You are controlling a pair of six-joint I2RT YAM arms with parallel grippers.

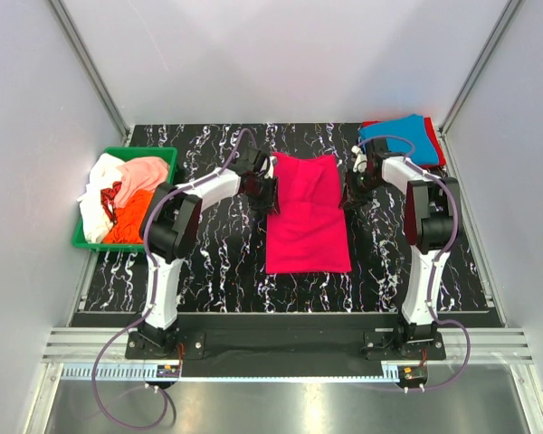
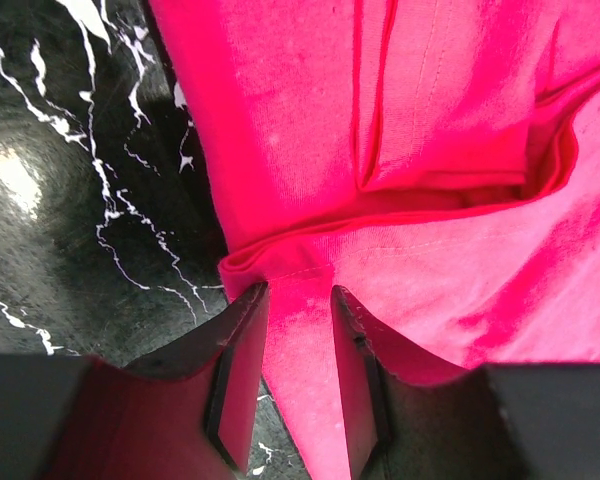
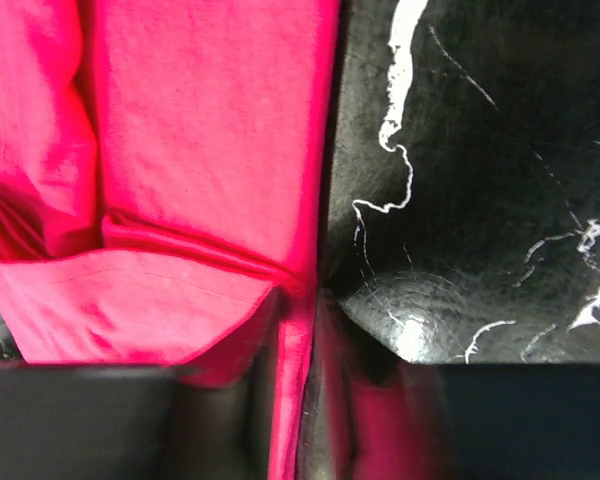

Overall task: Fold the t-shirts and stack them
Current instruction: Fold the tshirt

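Observation:
The magenta-pink t-shirt (image 1: pixel 306 217) lies folded lengthwise on the black marbled table (image 1: pixel 208 271). My left gripper (image 1: pixel 270 193) is at its left edge. In the left wrist view that gripper (image 2: pixel 298 295) is open, with the shirt's edge (image 2: pixel 310 400) between the two fingers. My right gripper (image 1: pixel 348 194) is at the shirt's right edge. In the right wrist view it (image 3: pixel 298 300) is slightly open and closing, with the shirt's edge between its fingers. Blue (image 1: pixel 400 136) and red (image 1: pixel 437 145) t-shirts lie stacked at the back right.
A green bin (image 1: pixel 89 242) at the left holds orange (image 1: pixel 131 217), peach-pink (image 1: pixel 147 170) and white (image 1: pixel 95 208) shirts. Grey walls close in the table on both sides and at the back.

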